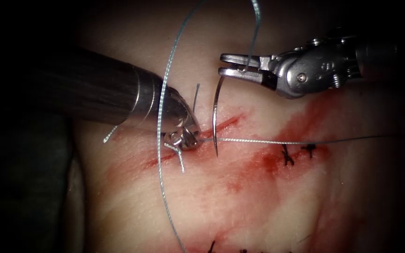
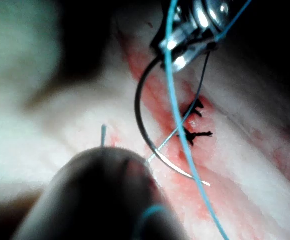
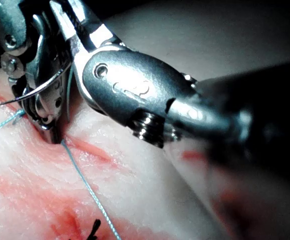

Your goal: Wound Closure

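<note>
The needle (image 1: 216, 117) hangs free of the tissue (image 1: 258, 197) at mid-frame over the cut (image 1: 226, 122), its blunt end pinched in the right claw (image 1: 228, 65), while the left claw (image 1: 188, 139) pinches the thread (image 1: 277, 141), which I judge should stay taut.

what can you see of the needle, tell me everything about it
The needle is a thin, dark, curved piece of metal. The right tool holds it near its rear end, where the thread joins, and it hangs arcing down to a sharp tip just above the cut. It looks free of the tissue. A taut strand of thread crosses it near the tip. The left tool rests beside it.
</note>
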Tool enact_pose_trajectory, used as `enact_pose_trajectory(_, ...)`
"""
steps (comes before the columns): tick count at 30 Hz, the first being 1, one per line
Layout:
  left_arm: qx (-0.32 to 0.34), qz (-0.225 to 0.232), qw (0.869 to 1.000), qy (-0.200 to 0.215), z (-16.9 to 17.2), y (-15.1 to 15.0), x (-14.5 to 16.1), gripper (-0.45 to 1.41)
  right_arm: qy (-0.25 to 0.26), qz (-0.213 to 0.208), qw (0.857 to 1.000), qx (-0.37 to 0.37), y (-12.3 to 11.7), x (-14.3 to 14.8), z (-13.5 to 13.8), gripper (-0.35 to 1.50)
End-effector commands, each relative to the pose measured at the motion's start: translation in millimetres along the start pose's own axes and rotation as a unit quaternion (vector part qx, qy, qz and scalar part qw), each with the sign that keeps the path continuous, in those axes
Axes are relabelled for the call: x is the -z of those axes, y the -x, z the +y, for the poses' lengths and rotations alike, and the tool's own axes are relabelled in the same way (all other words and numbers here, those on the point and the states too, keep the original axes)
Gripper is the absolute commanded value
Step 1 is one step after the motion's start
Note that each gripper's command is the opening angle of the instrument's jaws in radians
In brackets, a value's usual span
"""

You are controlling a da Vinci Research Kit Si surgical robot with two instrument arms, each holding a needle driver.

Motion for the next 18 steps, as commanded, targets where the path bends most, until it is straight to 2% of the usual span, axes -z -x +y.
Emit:
enact_pose_trajectory(1, 0.001, 0.014, 0.998, 0.056, 0.0, 0.1, -0.5, -0.45, -0.012, 0.010, 1.000, -0.003, 0.7, -0.5, 0.9, -0.35)
enact_pose_trajectory(2, 0.001, 0.014, 0.998, 0.056, 0.0, 0.1, -0.5, -0.45, -0.012, 0.010, 1.000, -0.003, 0.7, -0.5, 0.9, -0.35)
enact_pose_trajectory(6, 0.002, 0.030, 0.982, 0.187, -0.3, -0.2, -1.6, -0.45, -0.053, 0.012, 0.999, -0.002, 1.5, -0.5, 1.9, -0.35)
enact_pose_trajectory(7, 0.002, 0.030, 0.982, 0.187, -0.3, -0.2, -1.6, -0.45, -0.053, 0.012, 0.999, -0.002, 1.5, -0.5, 1.9, -0.35)
enact_pose_trajectory(8, 0.009, 0.041, 0.978, 0.206, -0.4, -0.1, -1.6, -0.45, -0.059, 0.013, 0.998, 0.000, 1.6, -0.5, 2.0, -0.35)
enact_pose_trajectory(9, 0.022, 0.064, 0.966, 0.250, -0.5, -0.1, -1.5, -0.45, -0.064, 0.017, 0.998, -0.001, 1.9, -0.4, 2.2, -0.35)
enact_pose_trajectory(11, 0.043, 0.108, 0.945, 0.304, -0.7, -0.6, -0.9, -0.45, -0.069, 0.023, 0.997, 0.016, 2.5, -0.4, 2.4, -0.35)
enact_pose_trajectory(14, 0.049, 0.137, 0.934, 0.327, -1.0, -1.5, -0.2, -0.45, -0.048, 0.002, 0.998, 0.032, 3.6, -0.4, 2.4, -0.35)
enact_pose_trajectory(15, 0.047, 0.150, 0.935, 0.318, -1.3, -2.1, 0.3, -0.45, -0.032, -0.016, 0.999, 0.037, 4.6, -0.4, 2.3, -0.35)
enact_pose_trajectory(18, 0.035, 0.165, 0.937, 0.307, -1.8, -2.5, 0.9, -0.45, -0.027, -0.015, 0.999, 0.043, 5.8, -0.4, 1.9, -0.35)
